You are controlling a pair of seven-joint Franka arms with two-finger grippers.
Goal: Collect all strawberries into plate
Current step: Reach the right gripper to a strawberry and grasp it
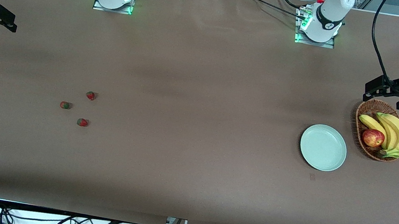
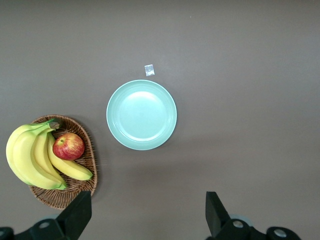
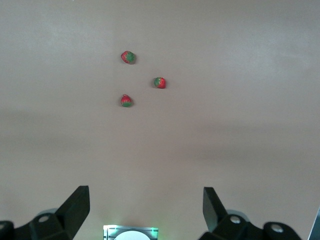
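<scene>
1. We're looking at three strawberries on the brown table (image 1: 195,88), all toward the right arm's end. Each is tiny and red with a green leafy cap.
2. The first strawberry (image 1: 90,95) lies farthest from the front camera. The second strawberry (image 1: 65,105) sits closest to the right arm's end of the table and shows the most green. The third strawberry (image 1: 82,122) is the nearest to the front camera. The three are near one another but apart, none touching.
3. Over at the left arm's end we have the plate (image 1: 323,147): round, shallow, pale mint green with a plain raised rim. It lies flat and holds nothing, well apart from the berries.
4. Just beside the plate, still closer to the left arm's end, sits a brown wicker basket (image 1: 360,123). In it we see a bunch of yellow bananas (image 1: 395,133) and a red apple (image 1: 373,138) tucked against them.
5. A small pale tag (image 2: 149,70) lies on the table close to the plate, nearer to the front camera; we can read no writing on it.
6. The left gripper (image 2: 147,215) hangs over the table beside the basket, its fingers spread wide and holding nothing.
7. The right gripper (image 3: 146,207) hangs at the right arm's end of the table, its fingers also wide apart and empty, the strawberries in its wrist view.
</scene>
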